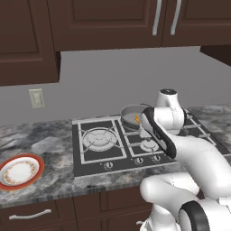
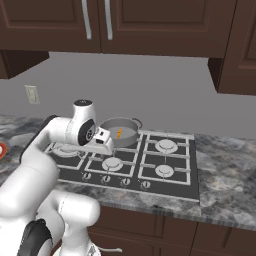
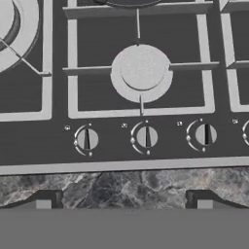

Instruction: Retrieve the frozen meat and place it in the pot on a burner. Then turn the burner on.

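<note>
Frozen meat (image 2: 119, 133) lies inside the pot (image 2: 119, 131), a small orange-brown sliver against the grey metal floor, so the carrying half of the job looks finished. That pot sits on the rear middle burner (image 1: 133, 124) of the black cooktop (image 1: 90, 159), squarely over its grate, which is where it needs to be for heating. What remains, by my reading, is the flame. The arm is bent low over the front of the cooktop, and the gripper (image 3: 124, 204) hangs above the counter's front edge (image 3: 121, 187), its two dark fingertips (image 3: 44, 200) set wide apart with nothing between them, released and empty. The hand camera looks straight down on the row of knobs, with the middle knob (image 3: 146, 137) nearly centred ahead of the fingers and a small silver-capped burner (image 3: 141, 72) just beyond it. That framing suggests the hand is lined up to close on a knob and twist it; which knob governs the pot's burner I cannot tell from the markings. A white plate (image 1: 20, 172) with a red-orange rim rests well apart to the left on the counter.
</note>
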Robot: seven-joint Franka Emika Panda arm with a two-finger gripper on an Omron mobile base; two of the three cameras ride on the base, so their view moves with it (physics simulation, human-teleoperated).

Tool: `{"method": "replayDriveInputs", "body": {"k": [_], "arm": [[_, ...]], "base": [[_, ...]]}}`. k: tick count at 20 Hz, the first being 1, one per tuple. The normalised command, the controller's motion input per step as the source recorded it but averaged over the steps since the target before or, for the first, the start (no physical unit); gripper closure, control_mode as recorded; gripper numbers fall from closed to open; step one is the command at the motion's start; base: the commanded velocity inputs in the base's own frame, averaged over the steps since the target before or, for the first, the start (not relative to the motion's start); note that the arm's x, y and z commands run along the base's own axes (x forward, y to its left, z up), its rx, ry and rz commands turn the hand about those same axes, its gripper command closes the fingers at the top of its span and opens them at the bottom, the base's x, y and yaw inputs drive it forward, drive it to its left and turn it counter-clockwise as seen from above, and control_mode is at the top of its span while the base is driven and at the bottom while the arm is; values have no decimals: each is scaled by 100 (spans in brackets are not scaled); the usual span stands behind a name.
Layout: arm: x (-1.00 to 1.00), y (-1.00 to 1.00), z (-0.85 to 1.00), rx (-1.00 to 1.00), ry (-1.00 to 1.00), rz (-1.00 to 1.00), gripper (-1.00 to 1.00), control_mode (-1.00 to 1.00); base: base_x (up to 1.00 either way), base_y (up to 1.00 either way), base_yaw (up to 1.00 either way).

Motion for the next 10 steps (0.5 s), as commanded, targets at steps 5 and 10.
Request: {"method": "replayDriveInputs", "body": {"k": [5, 10], "arm": [[1, -3, -49, 0, 3, 0, -100, -100], [0, -22, -51, 0, 2, 0, -100, -100]], "base": [[0, 0, 0], [0, 0, 0]]}}
